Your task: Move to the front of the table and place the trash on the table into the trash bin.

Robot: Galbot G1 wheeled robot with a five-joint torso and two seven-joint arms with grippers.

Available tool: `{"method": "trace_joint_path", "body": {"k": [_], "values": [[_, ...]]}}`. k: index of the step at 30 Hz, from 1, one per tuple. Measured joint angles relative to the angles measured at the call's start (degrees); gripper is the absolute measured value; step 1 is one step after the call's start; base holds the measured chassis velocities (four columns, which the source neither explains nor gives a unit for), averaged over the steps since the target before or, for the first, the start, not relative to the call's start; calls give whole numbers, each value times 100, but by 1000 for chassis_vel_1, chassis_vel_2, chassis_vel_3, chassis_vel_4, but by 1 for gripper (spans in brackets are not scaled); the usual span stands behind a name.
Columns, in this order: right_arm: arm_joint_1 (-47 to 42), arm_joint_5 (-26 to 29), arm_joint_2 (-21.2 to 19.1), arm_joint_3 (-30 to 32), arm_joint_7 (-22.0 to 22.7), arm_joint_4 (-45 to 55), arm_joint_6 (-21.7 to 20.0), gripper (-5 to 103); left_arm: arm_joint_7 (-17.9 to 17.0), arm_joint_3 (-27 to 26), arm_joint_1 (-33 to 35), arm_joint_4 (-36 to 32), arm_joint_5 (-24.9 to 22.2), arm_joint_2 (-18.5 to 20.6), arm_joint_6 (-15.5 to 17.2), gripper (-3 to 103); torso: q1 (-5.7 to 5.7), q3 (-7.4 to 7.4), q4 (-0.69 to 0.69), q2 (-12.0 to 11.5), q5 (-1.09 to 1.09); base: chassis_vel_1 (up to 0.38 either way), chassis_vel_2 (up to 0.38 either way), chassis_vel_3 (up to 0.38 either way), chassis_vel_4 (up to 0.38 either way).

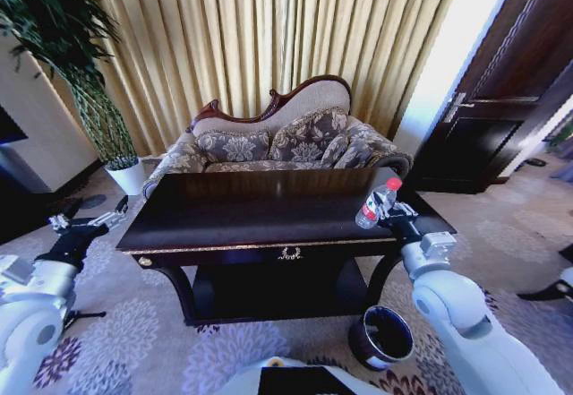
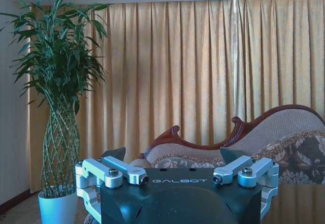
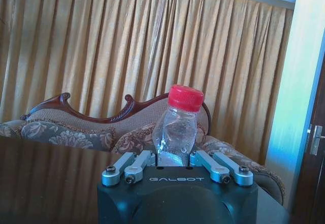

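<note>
I see my right gripper (image 1: pixel 383 213) clamped on the bottle (image 1: pixel 377 204) at the table's (image 1: pixel 233 225) three o'clock edge; left gripper (image 1: pixel 88 220) gapes empty at nine o'clock.

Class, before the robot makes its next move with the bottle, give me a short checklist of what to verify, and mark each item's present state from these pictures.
1. Right tool around the bottle: ok, links flank it on both sides.
2. Firm contact on the bottle: cannot tell.
3. Bottle capped: ok, red cap on.
4. Trash bin open and upright on the carpet by the table: ok.
5. Left tool out of the way: ok, beside the table's left end, open.
6. Other trash on the table: cannot tell.
</note>
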Motion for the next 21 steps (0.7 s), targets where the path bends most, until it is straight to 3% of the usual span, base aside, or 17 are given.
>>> {"method": "trace_joint_path", "body": {"k": [21], "values": [[-149,104,88,98,-47,0,133,25,-8,161,-24,-154,109,-120,-7,100,-1,0,0,1,0,96,-94,-95,92]]}}
